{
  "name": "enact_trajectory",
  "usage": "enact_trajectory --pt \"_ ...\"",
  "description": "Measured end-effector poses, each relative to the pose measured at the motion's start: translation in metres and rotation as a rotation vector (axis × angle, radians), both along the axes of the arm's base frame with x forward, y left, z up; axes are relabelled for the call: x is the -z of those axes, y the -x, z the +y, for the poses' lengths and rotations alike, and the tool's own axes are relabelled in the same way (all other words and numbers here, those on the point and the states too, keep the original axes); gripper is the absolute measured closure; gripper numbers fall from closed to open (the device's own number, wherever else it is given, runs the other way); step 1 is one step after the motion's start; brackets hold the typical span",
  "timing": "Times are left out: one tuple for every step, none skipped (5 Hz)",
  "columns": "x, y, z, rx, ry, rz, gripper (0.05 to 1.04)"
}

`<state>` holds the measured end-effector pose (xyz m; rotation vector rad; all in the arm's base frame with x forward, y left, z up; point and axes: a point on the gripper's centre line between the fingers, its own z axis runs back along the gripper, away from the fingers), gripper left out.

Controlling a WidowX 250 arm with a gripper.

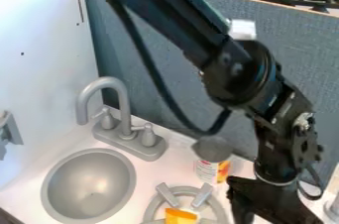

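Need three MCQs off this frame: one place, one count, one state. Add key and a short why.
1. Where is the orange piece?
A) In the basin
B) Within the outline of the gray ring
C) On the back wall

2. How many handles does the faucet have?
A) None
B) Four
C) Two

3. How does the can stand?
A) Upright
B) On its side
C) Leaning on the faucet

Key:
1 B: the ring curves around it.
2 C: one shows on each side of the spout.
3 A: its top faces up, label below.
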<state>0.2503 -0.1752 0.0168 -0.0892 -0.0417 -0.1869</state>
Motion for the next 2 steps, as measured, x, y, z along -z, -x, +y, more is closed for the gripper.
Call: enact_trajectory --pt "-0.013 0.036 0.033 -0.001 -0.101 0.066 0.083" --pt "-0.012 0.07 0.068 -0.039 -0.073 0.113 0.083"
